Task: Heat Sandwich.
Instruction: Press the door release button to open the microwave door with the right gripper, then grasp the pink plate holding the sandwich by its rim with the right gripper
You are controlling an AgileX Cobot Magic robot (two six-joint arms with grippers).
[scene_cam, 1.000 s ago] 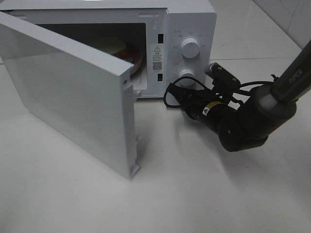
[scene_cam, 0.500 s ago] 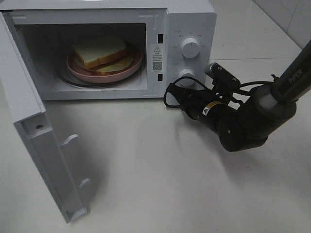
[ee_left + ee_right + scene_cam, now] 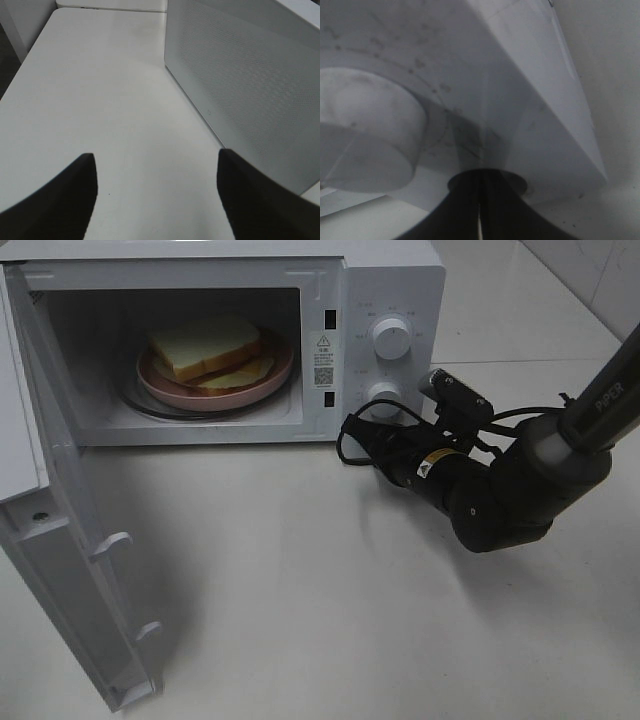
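Right gripper [image 3: 362, 426] is clenched on nothing, fingers pressed together, its tip just beside the lower knob [image 3: 383, 398] at centre right of the high view; contact cannot be judged. Left gripper [image 3: 155, 167] is released and empty, beside the outer face of the open door [image 3: 60, 570]. Sandwich [image 3: 205, 348] lies on the plate [image 3: 160, 392] inside the microwave [image 3: 395, 280], upper left. Likely step: take out the plate with the sandwich. Draw the right gripper back from the panel, leave the door open, and reach for the plate.
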